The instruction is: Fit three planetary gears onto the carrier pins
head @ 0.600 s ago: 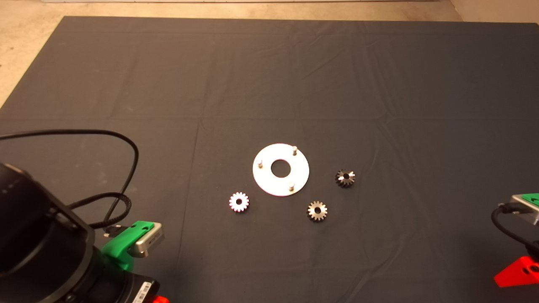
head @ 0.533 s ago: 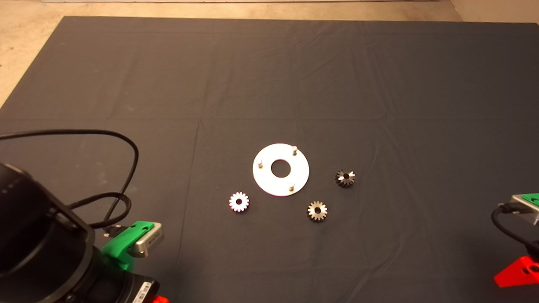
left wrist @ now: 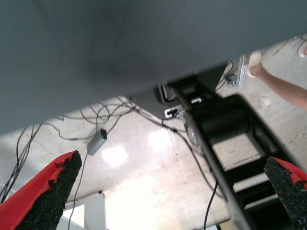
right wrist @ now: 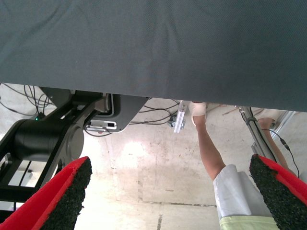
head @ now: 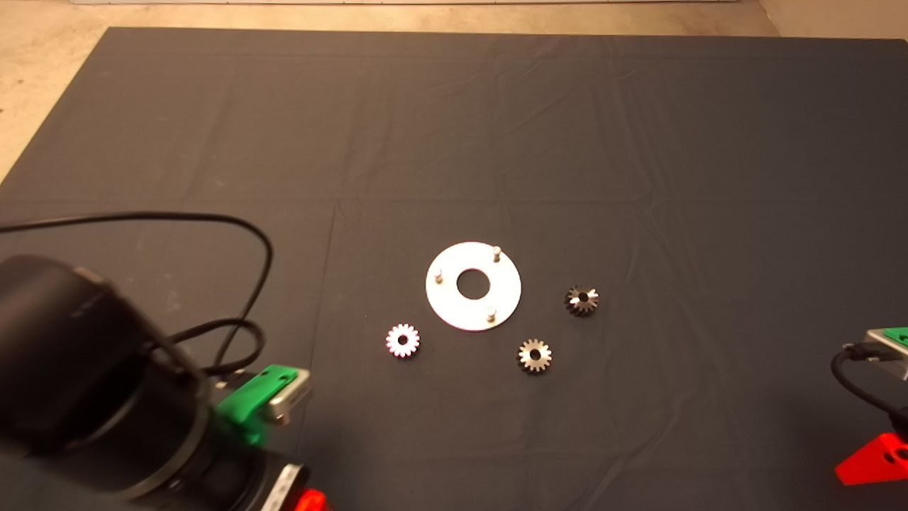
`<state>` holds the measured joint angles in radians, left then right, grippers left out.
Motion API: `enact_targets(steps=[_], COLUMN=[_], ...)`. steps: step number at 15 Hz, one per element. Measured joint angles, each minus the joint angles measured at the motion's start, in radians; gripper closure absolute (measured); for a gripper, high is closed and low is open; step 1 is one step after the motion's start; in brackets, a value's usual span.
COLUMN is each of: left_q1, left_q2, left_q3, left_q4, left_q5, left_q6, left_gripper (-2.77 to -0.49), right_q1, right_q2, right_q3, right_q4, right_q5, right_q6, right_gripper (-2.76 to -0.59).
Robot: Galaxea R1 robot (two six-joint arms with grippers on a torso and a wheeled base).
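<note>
The left gripper point(left wrist: 168, 191) sits at the near left corner of the counter point(head: 638, 142), its red fingers point(left wrist: 45, 191) spread wide with nothing between them; its wrist view looks past the mat edge to floor cables. The right gripper point(right wrist: 168, 191) waits at the near right edge, also spread wide and empty, with a person's leg point(right wrist: 211, 153) beyond it. Mid-counter lies the round silver plate point(head: 473, 286) with three upright carrier pins point(head: 490, 312), all bare. The three planetary gears point(head: 403, 341) lie flat on the mat near the plate: one to its near left, one point(head: 534, 355) to its near right, one point(head: 582, 301) to its right.
</note>
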<state>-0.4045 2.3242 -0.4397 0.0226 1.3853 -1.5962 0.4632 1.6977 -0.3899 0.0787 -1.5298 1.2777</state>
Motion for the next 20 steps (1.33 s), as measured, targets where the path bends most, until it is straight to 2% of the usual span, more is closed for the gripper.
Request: enact_targets(steps=[2,3,5,6,7,8,10,12,14,17,18,20], left_q1=[0.003,0.015,0.059,0.086,0.103,0.109,0.108,0.108,0.108,0.108,0.108,0.108], left_q2=[0.115,0.151,0.192,0.204,0.217,0.233,0.255,0.258,0.258,0.264,0.278,0.314], left_q3=[-0.097,-0.137,-0.200,-0.225,-0.245,-0.261,-0.290,-0.296,-0.312,-0.359,-0.370,-0.379], left_q4=[0.023,0.047,0.091,0.101,0.108,0.122,0.140,0.180,0.188,0.204,0.218,0.236], left_q5=[0.001,0.001,0.002,0.003,0.008,0.011,0.009,0.009,0.009,0.010,0.018,0.065], left_q6=[-0.013,-0.016,-0.023,-0.025,-0.028,-0.029,-0.030,-0.030,-0.030,-0.060,-0.060,-0.061], left_gripper=[-2.77,-2.77,-2.77,-2.77,-2.77,-2.77,-2.77,-2.77,-2.77,-2.77,-2.77,-2.77], right_q1=[0.000,0.000,0.000,0.000,0.000,0.000,0.000,0.000,0.000,0.000,0.000,0.000], right_q2=[-0.002,-0.003,-0.011,-0.011,-0.011,-0.011,-0.011,-0.011,-0.011,-0.011,-0.011,-0.011], right_q3=[0.000,0.000,0.000,0.000,0.000,0.000,0.000,0.000,0.000,0.000,0.000,0.000], right_q4=[0.000,0.000,0.000,0.000,0.000,0.000,0.000,0.000,0.000,0.000,0.000,0.000], right_q5=[0.001,0.000,-0.002,-0.001,0.000,0.000,0.000,-0.003,0.000,-0.001,-0.001,0.000], right_q6=[0.000,0.000,0.000,0.000,0.000,0.000,0.000,0.000,0.000,0.000,0.000,0.000], right_gripper=[-2.44,-2.44,-2.44,-2.44,-2.44,-2.44,-2.44,-2.44,-2.44,-2.44,-2.44,-2.44])
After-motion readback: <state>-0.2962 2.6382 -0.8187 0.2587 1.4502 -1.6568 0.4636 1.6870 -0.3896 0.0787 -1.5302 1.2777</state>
